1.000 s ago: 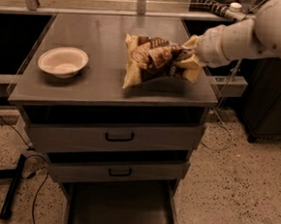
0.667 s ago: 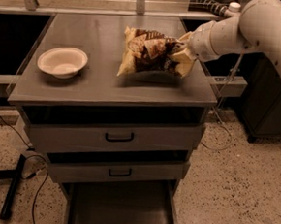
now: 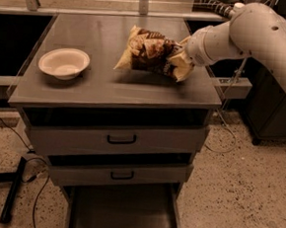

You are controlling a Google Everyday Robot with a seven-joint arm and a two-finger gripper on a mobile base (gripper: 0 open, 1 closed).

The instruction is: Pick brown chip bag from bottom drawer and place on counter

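Note:
The brown chip bag is crinkly, dark brown with cream edges, and hangs just above the right half of the counter. My gripper is shut on the bag's right end, reaching in from the right on the white arm. The bag casts a shadow on the counter below it. The bottom drawer is pulled out at the foot of the cabinet, its flat grey floor bare.
A white bowl sits on the left of the counter. Two grey drawers with black handles are shut below the top. A black stand and cables lie on the floor at the left. Dark cabinets stand at the right.
The arm has carried the bag a little farther back and to the left over the counter. The bowl and drawers have not moved.

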